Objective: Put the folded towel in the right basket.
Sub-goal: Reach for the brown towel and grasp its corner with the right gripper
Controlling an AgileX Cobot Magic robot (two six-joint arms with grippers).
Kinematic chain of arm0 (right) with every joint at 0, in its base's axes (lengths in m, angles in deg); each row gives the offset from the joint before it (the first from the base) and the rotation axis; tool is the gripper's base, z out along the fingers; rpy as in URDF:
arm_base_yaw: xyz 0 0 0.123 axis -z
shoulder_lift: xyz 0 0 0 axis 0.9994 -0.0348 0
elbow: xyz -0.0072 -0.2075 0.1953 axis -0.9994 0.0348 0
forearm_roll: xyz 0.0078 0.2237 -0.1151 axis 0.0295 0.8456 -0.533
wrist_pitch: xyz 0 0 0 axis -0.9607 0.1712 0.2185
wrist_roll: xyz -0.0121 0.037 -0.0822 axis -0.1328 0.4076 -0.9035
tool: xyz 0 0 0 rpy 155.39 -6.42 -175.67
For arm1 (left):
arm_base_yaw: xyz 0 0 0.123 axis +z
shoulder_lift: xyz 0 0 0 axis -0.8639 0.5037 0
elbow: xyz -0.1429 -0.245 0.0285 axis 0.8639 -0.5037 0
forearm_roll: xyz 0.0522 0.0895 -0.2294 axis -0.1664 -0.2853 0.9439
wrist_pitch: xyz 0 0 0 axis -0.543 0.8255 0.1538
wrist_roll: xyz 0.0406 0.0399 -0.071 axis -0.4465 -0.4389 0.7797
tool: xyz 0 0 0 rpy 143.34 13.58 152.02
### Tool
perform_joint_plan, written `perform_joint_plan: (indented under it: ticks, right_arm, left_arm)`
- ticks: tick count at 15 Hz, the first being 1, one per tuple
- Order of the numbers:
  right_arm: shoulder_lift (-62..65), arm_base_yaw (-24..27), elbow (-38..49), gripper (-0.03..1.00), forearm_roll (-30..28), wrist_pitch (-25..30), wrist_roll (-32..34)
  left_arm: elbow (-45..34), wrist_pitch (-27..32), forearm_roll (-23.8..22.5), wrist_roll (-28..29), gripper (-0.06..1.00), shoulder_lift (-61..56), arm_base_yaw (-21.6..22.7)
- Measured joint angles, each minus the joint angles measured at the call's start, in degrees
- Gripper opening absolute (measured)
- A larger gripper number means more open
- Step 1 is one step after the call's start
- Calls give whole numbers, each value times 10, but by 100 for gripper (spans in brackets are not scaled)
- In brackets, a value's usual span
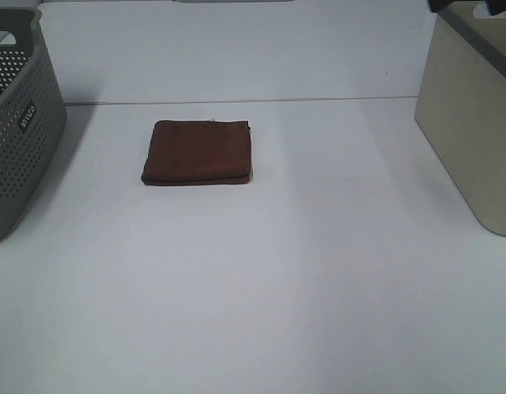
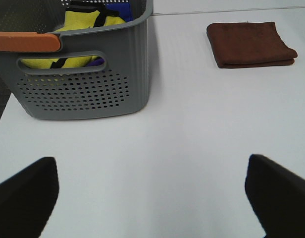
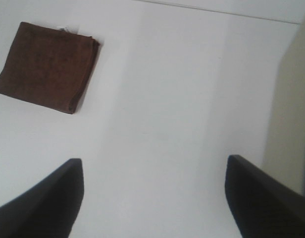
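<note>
A folded brown towel (image 1: 198, 153) lies flat on the white table, left of the middle. It also shows in the left wrist view (image 2: 249, 44) and in the right wrist view (image 3: 47, 66). The beige right basket (image 1: 475, 123) stands at the table's right edge; its wall shows in the right wrist view (image 3: 293, 109). Only the fingertips of my right gripper show in the exterior high view, at the top right edge. My left gripper (image 2: 152, 196) is open and empty, well short of the towel. My right gripper (image 3: 155, 196) is open and empty above bare table, between the towel and the beige basket.
A grey perforated basket (image 1: 19, 123) stands at the table's left edge. In the left wrist view this grey basket (image 2: 83, 74) holds yellow and blue cloth (image 2: 88, 20) and has an orange handle (image 2: 26, 41). The white table (image 1: 261, 287) spreads between the baskets.
</note>
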Motion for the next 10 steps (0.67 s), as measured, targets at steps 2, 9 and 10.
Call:
perform_joint_plan:
  ticks: [2,9,10]
  right_arm:
    - [-83,-41,-72,74,9,15,0]
    - [-343,-78,-270,75,167,88,0]
    - [-372,-78,-282,76,189,94,0]
  left_arm:
    - [0,0,0,0,97,0,0]
    - [0,0,0,0,97,0,0]
    - [0,0,0,0,97,0,0]
